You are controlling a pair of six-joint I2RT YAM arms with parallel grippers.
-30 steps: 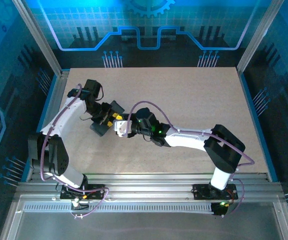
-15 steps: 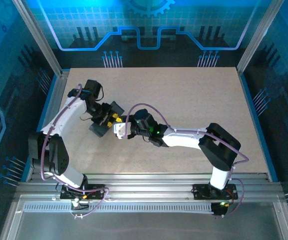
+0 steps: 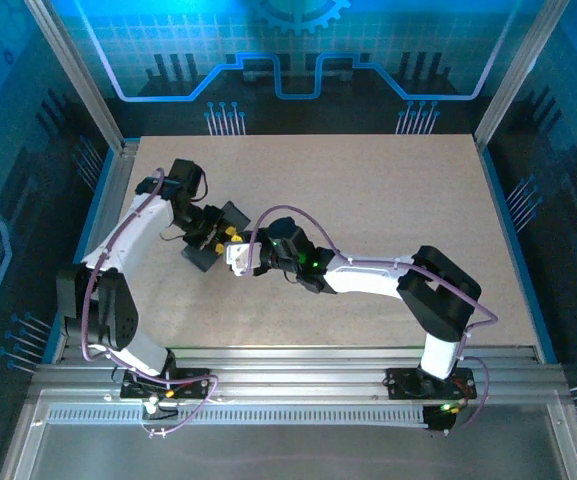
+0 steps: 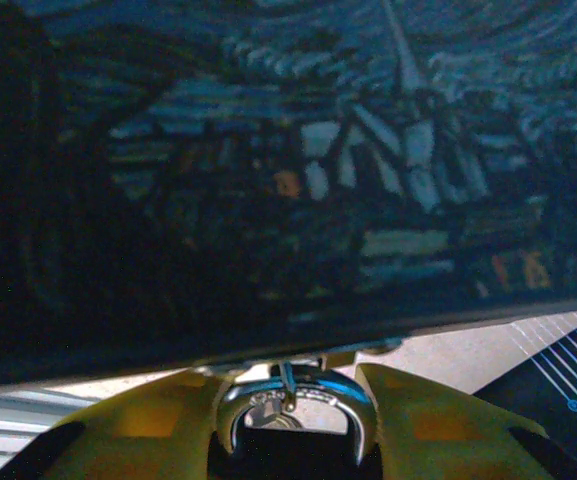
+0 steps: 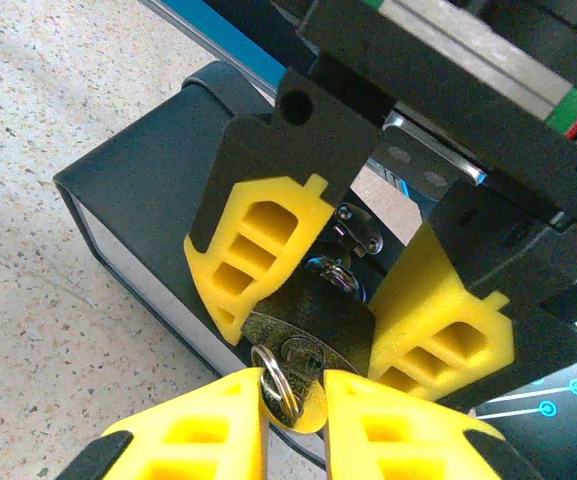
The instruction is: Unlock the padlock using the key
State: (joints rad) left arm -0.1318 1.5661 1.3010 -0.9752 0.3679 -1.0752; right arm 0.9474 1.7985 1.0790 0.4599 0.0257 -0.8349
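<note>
Padlock (image 5: 313, 315) sat at the centre of the right wrist view, clamped from both sides by the yellow fingers (image 5: 258, 255) of the left gripper (image 5: 318, 340). Its round silvery keyhole face pointed toward the lower edge of that frame. Just below, at the bottom centre, the right gripper (image 5: 293, 400) had its own yellow pads pressed together on the key (image 5: 306, 408). A small wire ring (image 5: 276, 385) on the key stood up between the pads. The key's tip lay at the keyhole, but how far in it reached could not be told.

Behind the padlock, toward the upper right, a small silvery latch plate (image 5: 356, 232) showed in the gap between the left gripper's fingers. A dark box (image 5: 138, 215) with a pale side band lay at the left of the frame, touching the back of one of those fingers. Its inside was hidden.

In the left wrist view the box's swirly painted face took up the upper part. At the bottom centre the silvery shackle (image 4: 293, 395) arched up between the yellow fingers to the box's lower edge.

From above, both grippers met over the box at the left centre of the speckled table (image 3: 388, 190).
</note>
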